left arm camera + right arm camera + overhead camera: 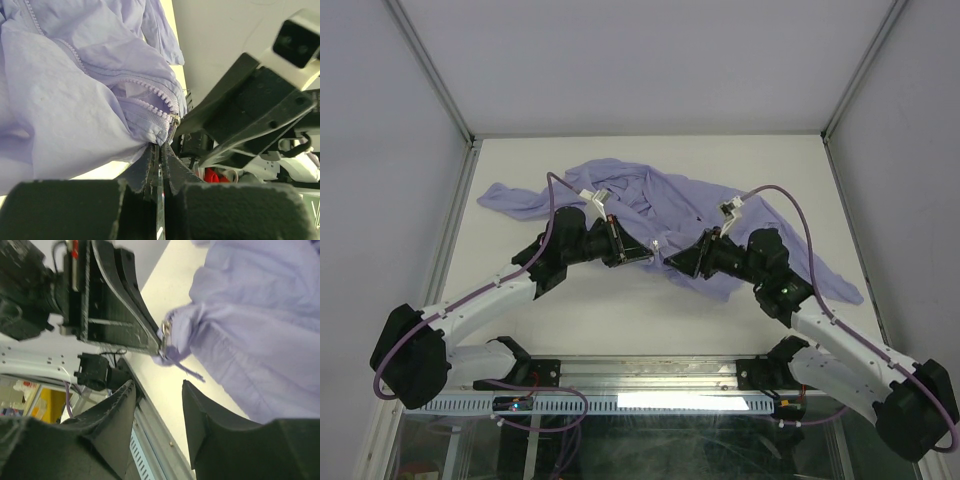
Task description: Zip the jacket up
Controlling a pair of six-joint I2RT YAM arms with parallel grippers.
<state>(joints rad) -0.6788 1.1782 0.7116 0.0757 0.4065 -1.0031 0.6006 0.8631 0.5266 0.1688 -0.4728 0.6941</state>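
Observation:
The lavender jacket (670, 205) lies spread and wrinkled across the middle of the table. My left gripper (647, 255) is shut on the jacket's bottom hem beside the zipper, with the fabric (75, 100) pinched between its pads. The zipper teeth (150, 90) run down to a metal slider (174, 120) just past the fingertips. My right gripper (672, 262) is open and empty, its fingers (210, 410) apart just short of the slider (166, 330) and its purple pull cord (187, 371). The two grippers face each other closely.
The table (640, 300) is white with a metal rail along its near edge (650, 375). White walls enclose the back and sides. One jacket sleeve (510, 198) reaches far left, another sleeve (830, 285) lies at the right beside my right arm.

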